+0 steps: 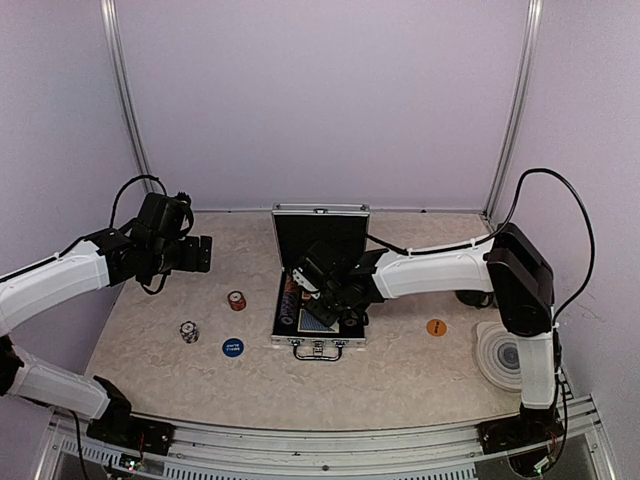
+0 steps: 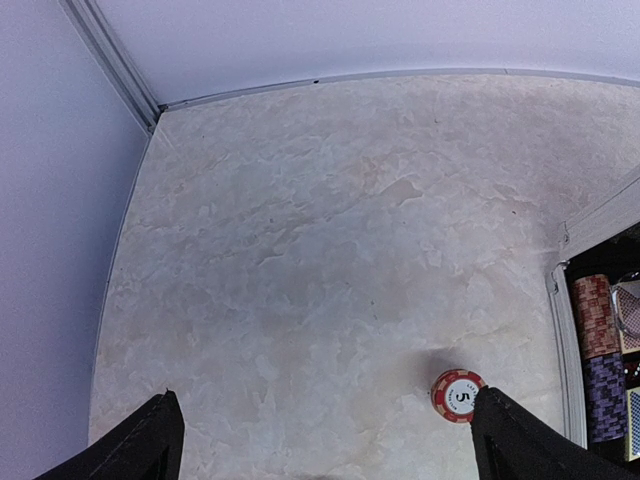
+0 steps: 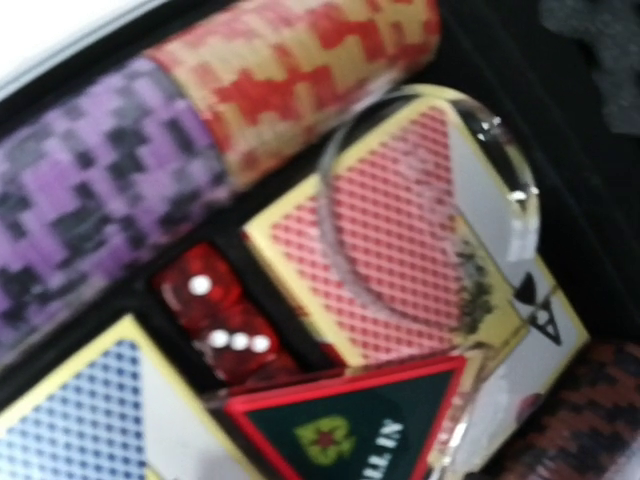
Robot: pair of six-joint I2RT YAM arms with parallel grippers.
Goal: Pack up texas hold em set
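Right pincer, grip impossible to tell, should settle the triangle flat inside the case; left pincer hangs spread.

Grey ringed coaster on marbled table, right edge.

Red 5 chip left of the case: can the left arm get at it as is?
Probably yes. The chip lies in the open on the table; the left fingers gape wide, with nothing between.
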